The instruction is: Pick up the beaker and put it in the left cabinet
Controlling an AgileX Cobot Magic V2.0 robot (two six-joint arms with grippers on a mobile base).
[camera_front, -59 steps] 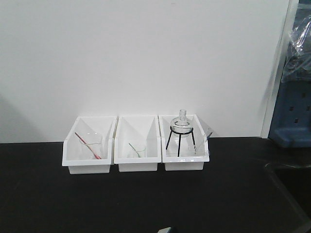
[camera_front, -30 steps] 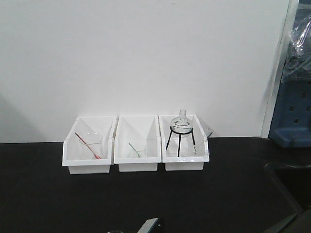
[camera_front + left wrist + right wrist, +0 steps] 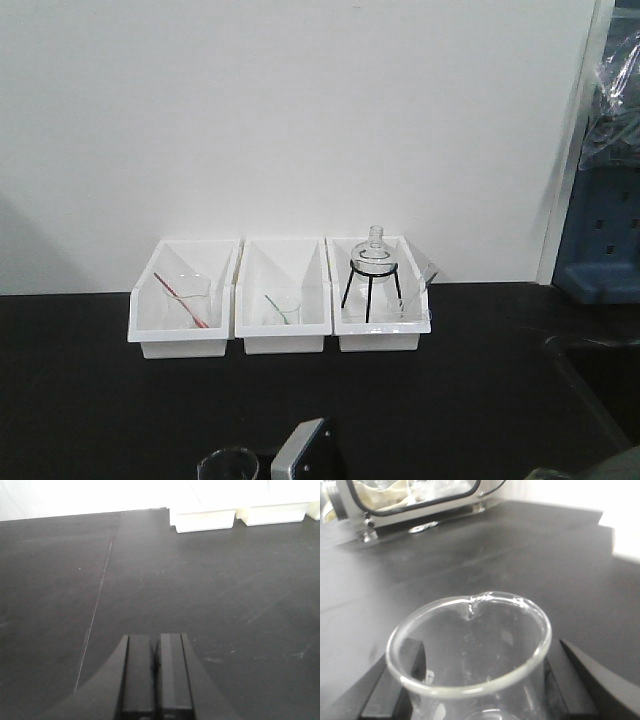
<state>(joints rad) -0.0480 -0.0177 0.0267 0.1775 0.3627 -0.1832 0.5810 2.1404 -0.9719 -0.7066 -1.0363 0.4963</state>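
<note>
Peeking over the front view's bottom edge, the small clear glass beaker [image 3: 228, 465] shows well short of three white plastic bins [image 3: 283, 322]. Left wrist: left gripper [image 3: 155, 645] pressed together, empty. Right wrist: right gripper [image 3: 480, 680] clamps the beaker.

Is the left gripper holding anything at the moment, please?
No, the left gripper is shut with nothing between its fingers, over the black table.

Clear glass beaker [image 3: 470, 645], upright and empty, clamped in the right gripper [image 3: 476, 692].
</note>
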